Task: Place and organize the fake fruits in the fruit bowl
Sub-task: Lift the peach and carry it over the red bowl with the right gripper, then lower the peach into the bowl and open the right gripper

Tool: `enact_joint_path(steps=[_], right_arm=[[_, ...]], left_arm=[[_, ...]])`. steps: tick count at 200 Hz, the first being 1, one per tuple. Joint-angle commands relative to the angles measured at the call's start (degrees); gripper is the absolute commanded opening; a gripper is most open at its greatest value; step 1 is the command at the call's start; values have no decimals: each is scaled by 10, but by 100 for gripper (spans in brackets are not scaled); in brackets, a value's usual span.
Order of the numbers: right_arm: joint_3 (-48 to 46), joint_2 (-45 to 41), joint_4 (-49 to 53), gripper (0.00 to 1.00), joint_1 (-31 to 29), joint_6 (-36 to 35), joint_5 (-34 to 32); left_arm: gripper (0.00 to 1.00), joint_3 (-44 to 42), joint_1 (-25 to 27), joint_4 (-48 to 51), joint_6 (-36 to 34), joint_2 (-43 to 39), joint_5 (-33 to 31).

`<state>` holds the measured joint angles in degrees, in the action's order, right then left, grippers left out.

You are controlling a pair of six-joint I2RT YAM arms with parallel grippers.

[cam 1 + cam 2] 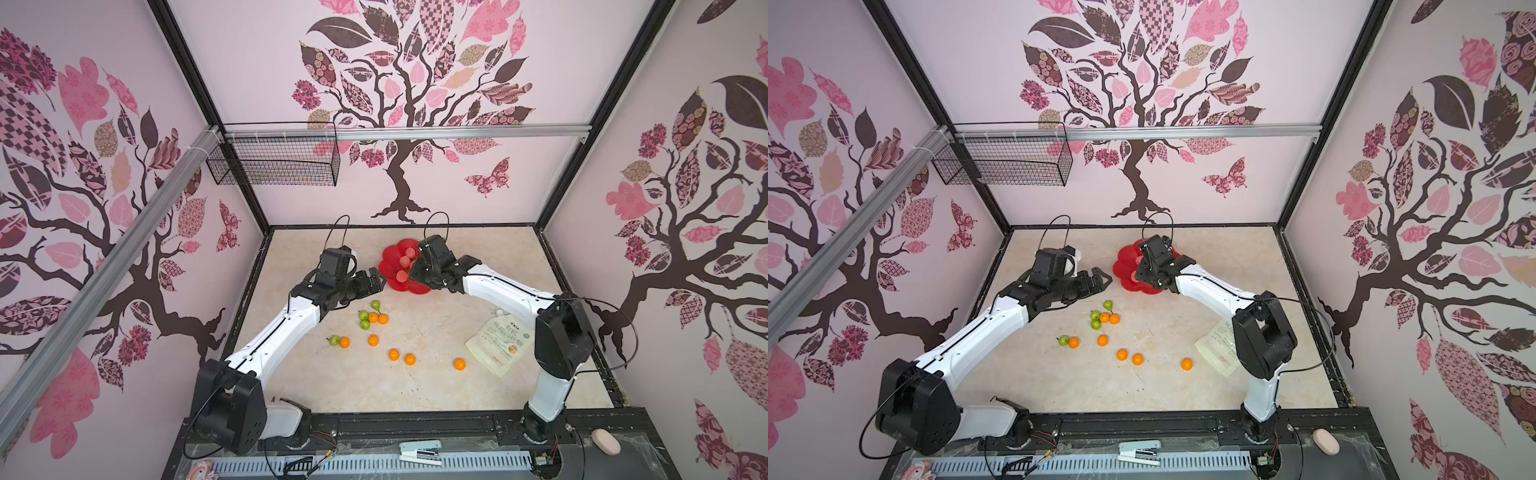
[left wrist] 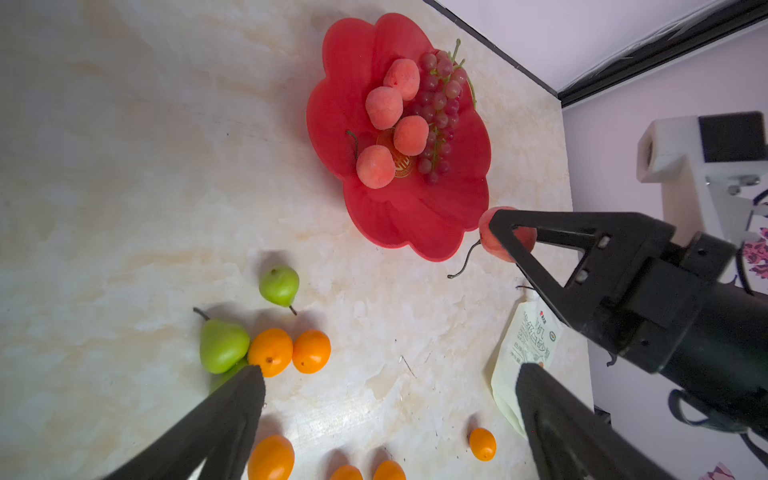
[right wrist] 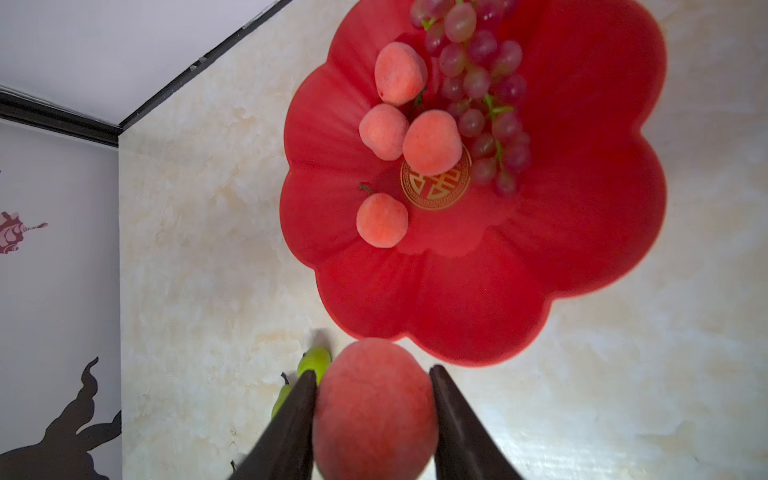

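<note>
Judged step in hand: carrying one more peach point(image 3: 374, 411) to the fruit bowl point(image 3: 582, 208). Clamped between both fingers of the right end effector point(image 3: 372, 372), stem dangling free in the left wrist view, just at the bowl's scalloped rim and not yet over its floor. Already lying in the bowl: three peaches point(image 3: 432, 143) bunched by the gold emblem point(image 3: 436, 191), a fourth just apart, a grape bunch point(image 3: 482, 95) right beside them. Plenty of bare red dish on the side nearest the held fruit. Next, probably: reach on past the rim, lower over that bare part, then spread the fingers gently so as not to roll the fruit into the others or nudge the bowl. Farther out on the bench point(image 1: 332, 382), yet to be gathered: scattered oranges point(image 1: 372, 340) and green pears point(image 2: 222, 345), a few touching in a cluster. Hanging wide open and empty near that cluster: the left end effector point(image 2: 390, 372), well placed to take one afterwards. Beyond, beside the right arm: a flat cream pouch point(image 1: 496, 340), no part of the job
</note>
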<state>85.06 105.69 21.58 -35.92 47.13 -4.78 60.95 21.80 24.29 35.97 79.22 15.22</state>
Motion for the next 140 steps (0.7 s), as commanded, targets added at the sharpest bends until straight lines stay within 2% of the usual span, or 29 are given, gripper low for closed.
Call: enact_joint_path(steps=[1,54,90,140], right_arm=[[51,55,13,44,9,-34,-1],[180,167,21,43,23,-76,20],[269,237,41,46,25,-106,37],[373,321,78,47,29,-124,47]], left_arm=[[99,49,0,-22,-17,31,-22],[99,120,-21,-37,-52,111,-14],[99,116,-71,-70,-58,136,53],[98,102,-86,-78,-71,147,69]])
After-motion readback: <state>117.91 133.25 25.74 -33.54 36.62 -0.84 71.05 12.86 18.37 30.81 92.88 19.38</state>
